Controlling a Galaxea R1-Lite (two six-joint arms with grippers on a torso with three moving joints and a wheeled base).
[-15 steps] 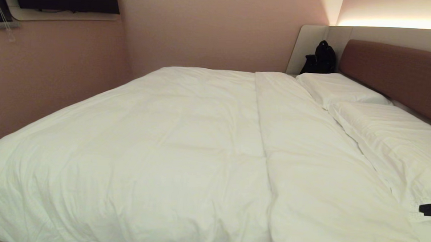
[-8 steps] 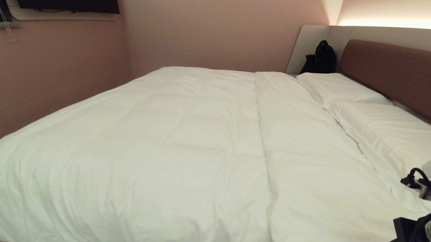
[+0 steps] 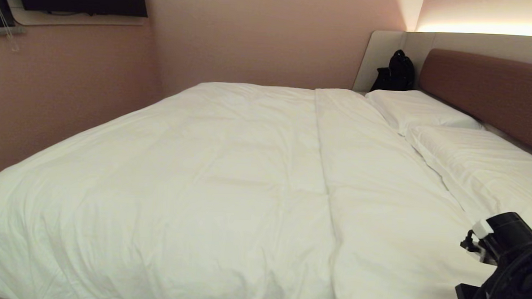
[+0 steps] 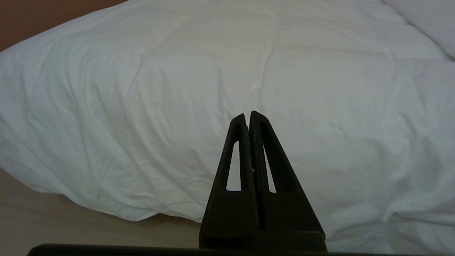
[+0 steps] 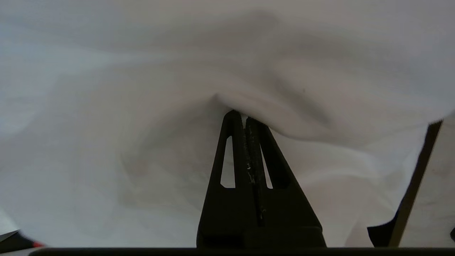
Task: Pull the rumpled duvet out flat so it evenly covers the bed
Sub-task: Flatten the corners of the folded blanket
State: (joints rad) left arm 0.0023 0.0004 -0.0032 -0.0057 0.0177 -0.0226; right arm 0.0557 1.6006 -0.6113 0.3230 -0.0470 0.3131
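- Thick puffy white duvet (image 3: 228,179) lying spread over most of wide low white bed (image 3: 488,87), light creases only; task looking near done.
- R gripper (image 5: 241,119) clenched on a duvet fold at near pillow-side corner, prob. final tug.
- L gripper (image 4: 247,114) hanging closed, empty, off bed edge.

Right arm (image 3: 510,268): black, cable-wrapped, positioned at the near right corner of the bed, by the nearer pillow. Right gripper (image 5: 243,121): two black triangular slotted fingers (image 5: 227,160), jaws pressed together, tips against a fold of white cloth. Left gripper (image 4: 247,114): identical black fingers, jaws closed, empty, clear of the bed's near edge.
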